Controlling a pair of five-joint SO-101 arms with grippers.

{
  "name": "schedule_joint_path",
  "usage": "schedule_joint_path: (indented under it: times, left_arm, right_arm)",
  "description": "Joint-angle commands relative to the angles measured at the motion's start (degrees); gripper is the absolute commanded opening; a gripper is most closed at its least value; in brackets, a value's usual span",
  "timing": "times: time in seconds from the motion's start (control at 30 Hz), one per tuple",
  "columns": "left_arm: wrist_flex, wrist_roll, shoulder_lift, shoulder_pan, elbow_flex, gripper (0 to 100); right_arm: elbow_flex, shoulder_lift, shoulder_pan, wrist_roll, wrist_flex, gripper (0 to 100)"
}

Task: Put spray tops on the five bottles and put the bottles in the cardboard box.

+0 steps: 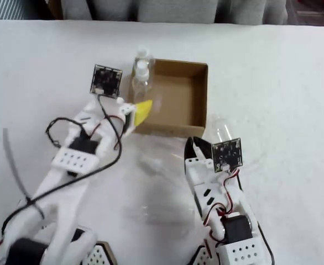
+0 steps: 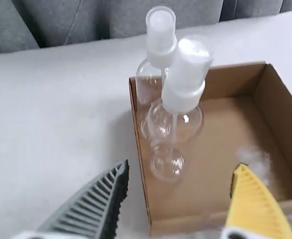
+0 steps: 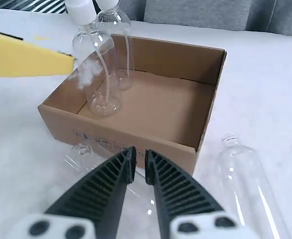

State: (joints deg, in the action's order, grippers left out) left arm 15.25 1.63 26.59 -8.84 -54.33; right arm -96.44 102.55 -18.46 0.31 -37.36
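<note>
Two capped bottles [image 1: 141, 74] stand upright inside the cardboard box [image 1: 176, 102], tucked into one corner against its wall, one right behind the other. My left pincer [image 2: 182, 168] hangs over the box edge just in front of them. Its grey finger [image 2: 103, 206] is outside the wall over the desk [image 1: 283, 83], and its yellow finger [image 2: 255, 204] is above the box floor. The jaws are spread wide with nothing between them, and the nearer bottle's base sits just beyond the gap, clear of both fingers. From the high view the left pincer [image 1: 135, 112] sits at the box's near corner, below the two bottles.

Both bottles are clear plastic with rounded shoulders. They carry white spray tops [image 2: 186, 69], and a thin dip tube runs down inside each.

My right pincer [image 3: 139, 159] is closed to a thin slit and has nothing in it. It hovers low over the desk just outside the box's near wall. An uncapped bottle [image 3: 245, 184] lies on its side on the desk to one side of the pincer, near the box's corner but not touching it, with its bare threaded neck pointing toward the box. In the high view the same bottle [image 1: 220, 131] lies just past the right pincer [image 1: 192, 144]. Another clear bottle [image 3: 81, 155] lies on the desk close against the outside of the box's near wall, on the pincer's other side. I cannot tell whether it has a top on.
</note>
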Motion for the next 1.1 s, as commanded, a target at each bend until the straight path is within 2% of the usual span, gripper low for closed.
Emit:
schedule_joint_path:
  times: [0.0, 0.13, 0.27, 0.33, 0.47, 0.6, 0.7, 0.83, 0.87, 1.07]
  left_arm:
    - [17.9, -2.5, 12.2, 0.6, 0.4, 31]
    - [28.9, -5.5, 18.2, 0.7, 0.4, 31]
    - [37.0, -5.8, 22.4, 0.2, 0.8, 29]
    - [38.6, -5.8, 23.9, 0.1, 0.9, 22]
    - [38.7, -5.9, 25.0, 0.0, 1.0, 2]
    - [40.7, -5.9, 24.9, -2.9, 1.7, 6]
    - [45.3, -10.7, 24.9, -8.0, 3.3, 4]
    - [50.0, -17.5, 24.9, -14.6, 5.7, 2]
    - [50.3, -18.5, 24.9, -16.0, 5.9, 2]
    - [47.1, -21.9, 24.9, -19.5, 5.8, 2]
  right_arm:
    - [-0.4, 0.3, 0.9, 0.1, -0.6, 1.5]
    - [-0.4, 0.5, 7.9, 1.6, -0.1, 1.5]
    - [-0.4, 0.5, 20.1, 4.0, 0.0, 1.5]
    - [-0.4, 0.5, 28.1, 3.2, 0.3, 1.5]
    - [-0.4, 0.3, 44.8, 1.8, 3.9, 1.5]
    - [-0.4, 0.2, 58.1, 2.0, 6.1, 1.5]
    - [-0.4, 0.2, 63.6, 3.3, 6.4, 1.5]
    - [-0.4, 0.2, 69.2, 17.0, 12.2, 1.5]
    - [-0.4, 0.2, 70.4, 18.5, 14.7, 1.5]
    - [-0.4, 0.2, 75.4, 19.6, 25.7, 1.5]
